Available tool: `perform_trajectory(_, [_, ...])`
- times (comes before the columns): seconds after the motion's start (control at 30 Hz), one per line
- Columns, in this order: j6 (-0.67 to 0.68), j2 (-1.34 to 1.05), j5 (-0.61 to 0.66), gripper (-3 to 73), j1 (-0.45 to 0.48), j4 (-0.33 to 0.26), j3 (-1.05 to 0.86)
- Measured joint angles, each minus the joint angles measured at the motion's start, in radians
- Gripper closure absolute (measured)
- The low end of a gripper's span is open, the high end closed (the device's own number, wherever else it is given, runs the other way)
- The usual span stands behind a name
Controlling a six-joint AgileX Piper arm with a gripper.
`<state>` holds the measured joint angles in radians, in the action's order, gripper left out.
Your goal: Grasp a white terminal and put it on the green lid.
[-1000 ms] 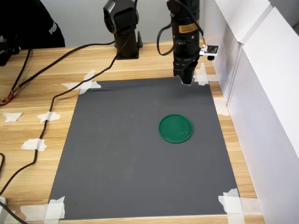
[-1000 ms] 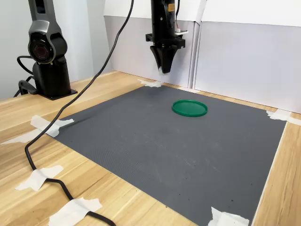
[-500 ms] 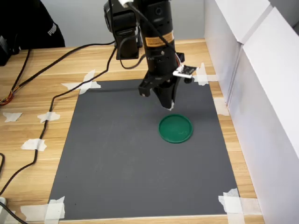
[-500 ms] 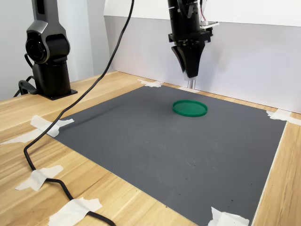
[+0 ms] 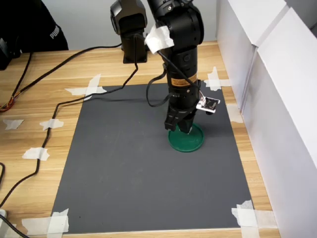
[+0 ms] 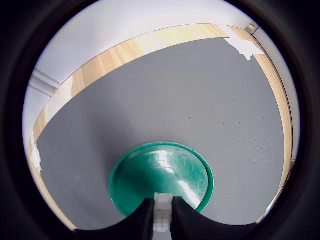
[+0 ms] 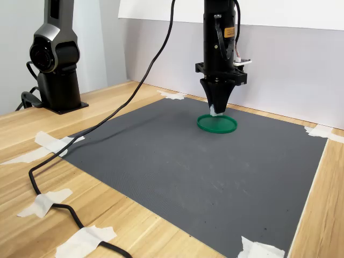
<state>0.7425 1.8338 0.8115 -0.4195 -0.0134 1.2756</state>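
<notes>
I have the gripper (image 6: 162,220) clamped on the white terminal (image 6: 162,212), low over the green lid (image 6: 187,175), perhaps touching it. Placing step: next I lower slightly and release.

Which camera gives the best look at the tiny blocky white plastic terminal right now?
The wrist view: the tiny blocky white plastic terminal sits pinched between the gripper fingers, over the flat round green plastic lid. The second exterior view shows only a white speck at the fingertips. In the first exterior view the gripper hides it.
</notes>
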Motion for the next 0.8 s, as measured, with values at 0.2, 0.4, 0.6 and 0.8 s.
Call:
perform_trajectory(0.2, [0.016,0.009,0.000,47.6,0.000,-0.002,0.000])
perform_trajectory(0.4, [0.023,0.005,-0.001,21.0,0.000,-0.013,0.000])
perform_trajectory(0.6, [0.020,-0.082,-0.001,12.3,0.000,-0.066,0.000])
perform_trajectory(0.8, [-0.072,-0.262,-0.002,19.5,0.000,-0.077,0.000])
